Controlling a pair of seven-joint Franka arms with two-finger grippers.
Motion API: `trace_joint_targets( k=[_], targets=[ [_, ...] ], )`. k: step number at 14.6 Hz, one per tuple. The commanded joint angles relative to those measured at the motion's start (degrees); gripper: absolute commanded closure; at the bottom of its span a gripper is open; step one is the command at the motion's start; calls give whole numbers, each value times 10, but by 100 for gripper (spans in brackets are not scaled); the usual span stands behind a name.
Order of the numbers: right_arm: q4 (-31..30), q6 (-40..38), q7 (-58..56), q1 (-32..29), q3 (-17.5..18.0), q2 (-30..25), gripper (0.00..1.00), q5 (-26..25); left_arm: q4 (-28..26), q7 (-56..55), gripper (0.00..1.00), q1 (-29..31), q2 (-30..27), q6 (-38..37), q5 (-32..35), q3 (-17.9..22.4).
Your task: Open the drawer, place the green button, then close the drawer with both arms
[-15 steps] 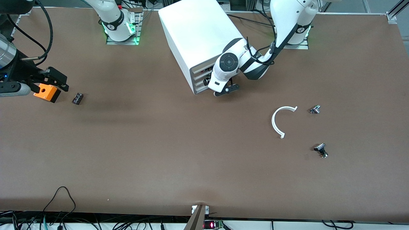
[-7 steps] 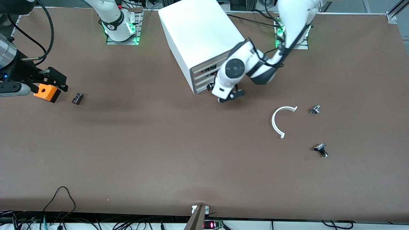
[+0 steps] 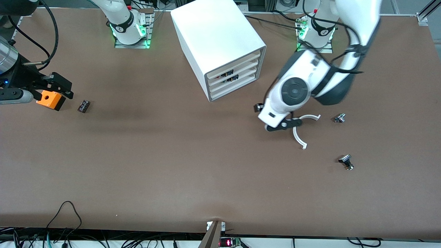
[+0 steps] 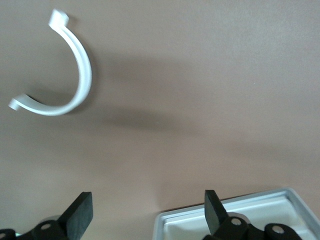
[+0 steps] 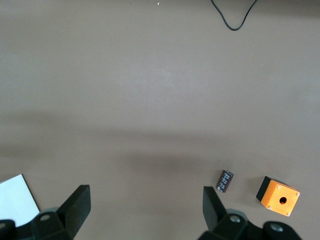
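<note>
The white cabinet (image 3: pixel 217 44) stands on the brown surface (image 3: pixel 172 165) between the two arm bases, turned at an angle so its drawer fronts face the front camera and somewhat toward the left arm's end. Its long axis runs from those fronts back toward the bases. The four drawers (image 3: pixel 234 78) sit stacked and pushed in; small dark parts show in the gaps above the upper two. The button is nowhere to be seen.

The left tool (image 3: pixel 279 121) hangs over the bare surface near a white curved strip (image 3: pixel 298 132), clear of the cabinet; in the left wrist view its fingers (image 4: pixel 80 215) are spread wide with nothing between them, the strip (image 4: pixel 70 82) lies ahead and a white cabinet corner (image 4: pixel 235 220) shows at the edge.

The right tool (image 5: pixel 145 210) waits high at its own end, fingers wide apart and empty, over an orange box (image 3: pixel 50 99) with a hole and a small black part (image 3: pixel 83 106) just beside it. Two small black-and-silver parts (image 3: pixel 339 118) (image 3: pixel 346 162) lie toward the left arm's end, well apart from the cabinet. Nothing stands in front of the drawers.
</note>
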Motion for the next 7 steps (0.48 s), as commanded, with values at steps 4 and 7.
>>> trace_joint_targets(
  k=[4, 7],
  targets=[
    [2, 1, -3, -2, 4, -3, 1, -10, 31, 196, 1, 44, -53, -65, 62, -3],
    [2, 1, -3, -2, 4, -2, 1, -9, 31, 277, 1, 79, -87, -63, 57, -1]
  ],
)
